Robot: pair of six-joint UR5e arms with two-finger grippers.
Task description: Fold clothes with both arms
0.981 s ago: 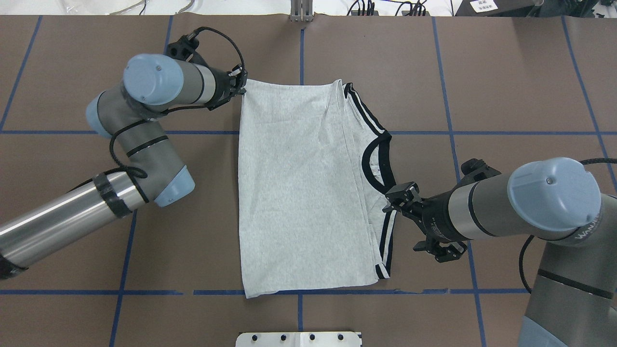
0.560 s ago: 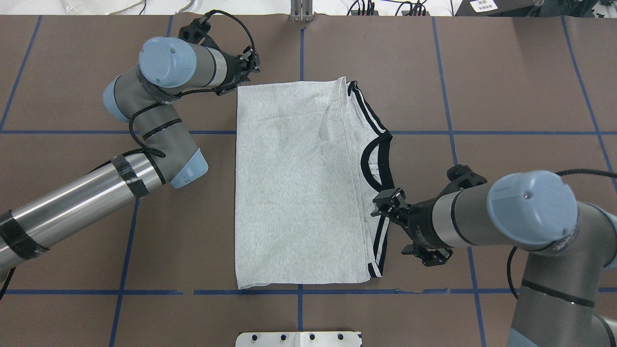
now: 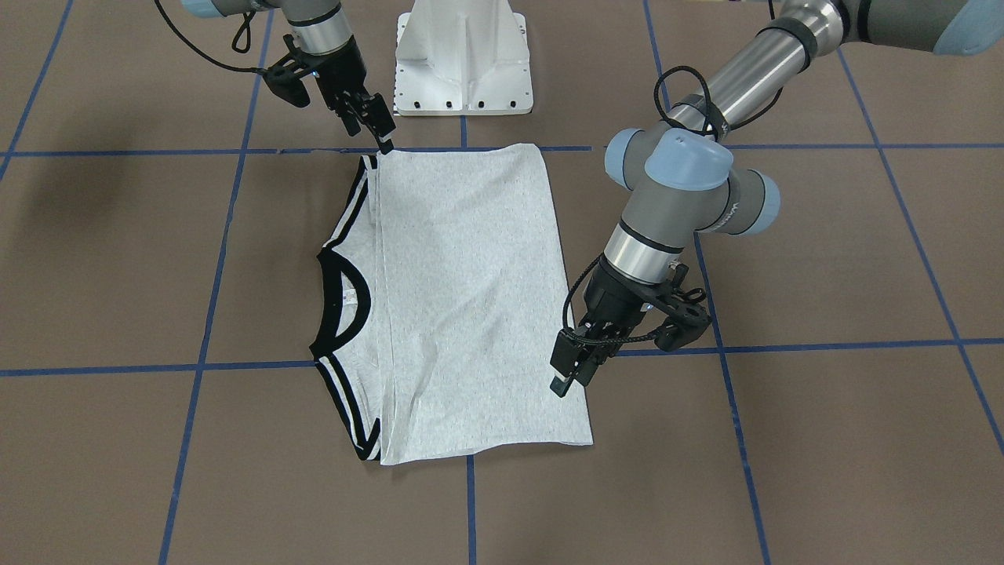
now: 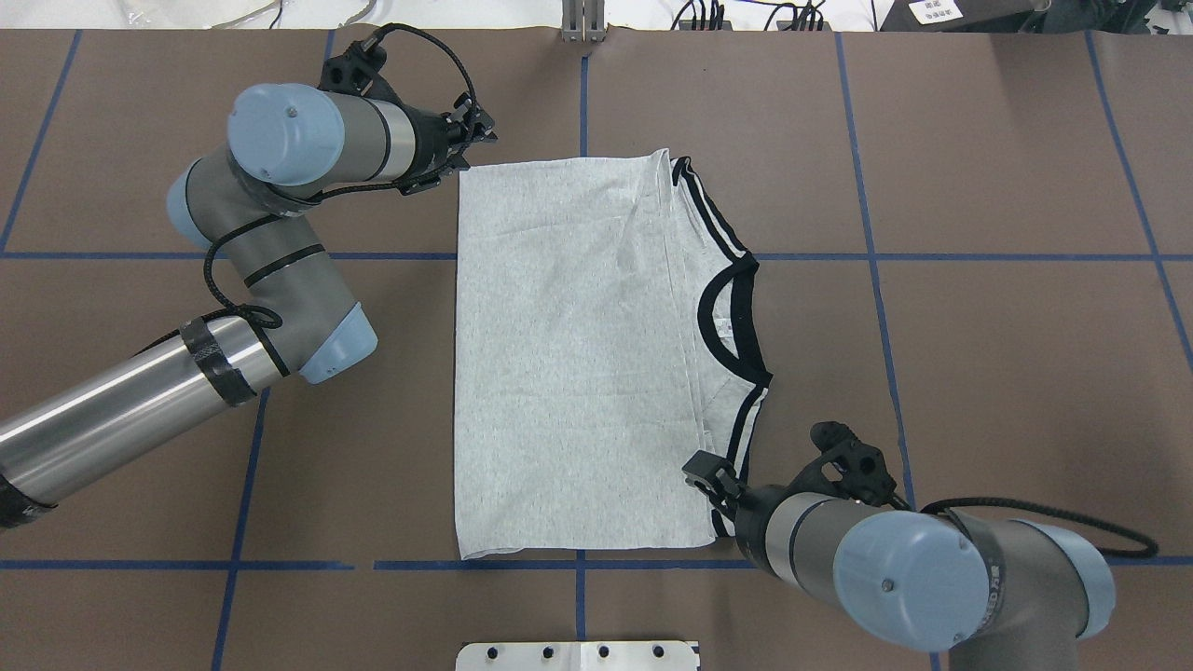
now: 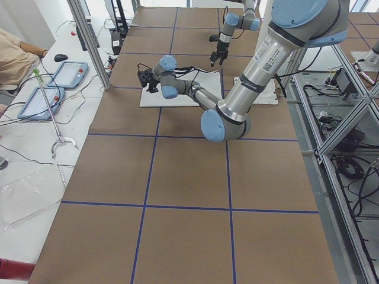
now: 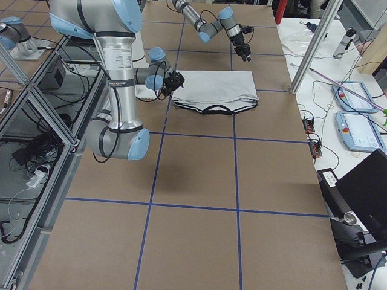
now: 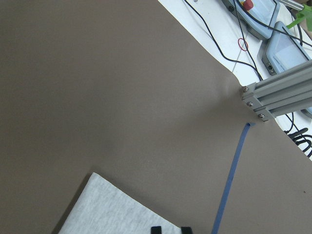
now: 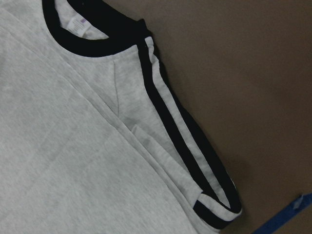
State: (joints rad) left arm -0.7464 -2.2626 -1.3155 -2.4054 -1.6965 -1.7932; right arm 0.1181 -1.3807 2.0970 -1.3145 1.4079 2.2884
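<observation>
The grey T-shirt (image 4: 578,373) lies folded and flat on the brown table, its black collar (image 4: 722,317) and striped trim (image 8: 185,141) along its right side in the overhead view. My left gripper (image 4: 477,138) hovers by the shirt's far left corner, open and holding nothing. In the left wrist view its fingertips (image 7: 156,229) show a small gap above that corner (image 7: 112,209). My right gripper (image 4: 701,471) hangs at the near right corner by the striped shoulder, and looks open and empty. In the front view the left gripper (image 3: 566,378) is over the shirt's (image 3: 463,298) edge and the right gripper (image 3: 384,141) is at its corner.
The white pedestal base (image 3: 463,63) stands at the robot's edge of the table. Blue tape lines (image 4: 242,466) grid the brown surface. An aluminium post (image 7: 278,92) and cables sit at the far edge. Pendants (image 5: 65,74) and a person's arm (image 5: 18,56) are beside the table.
My left gripper let go of the shirt's far left corner and drew back a little. The shirt settled slightly leftward. My right arm swung from the collar toward the near right corner.
</observation>
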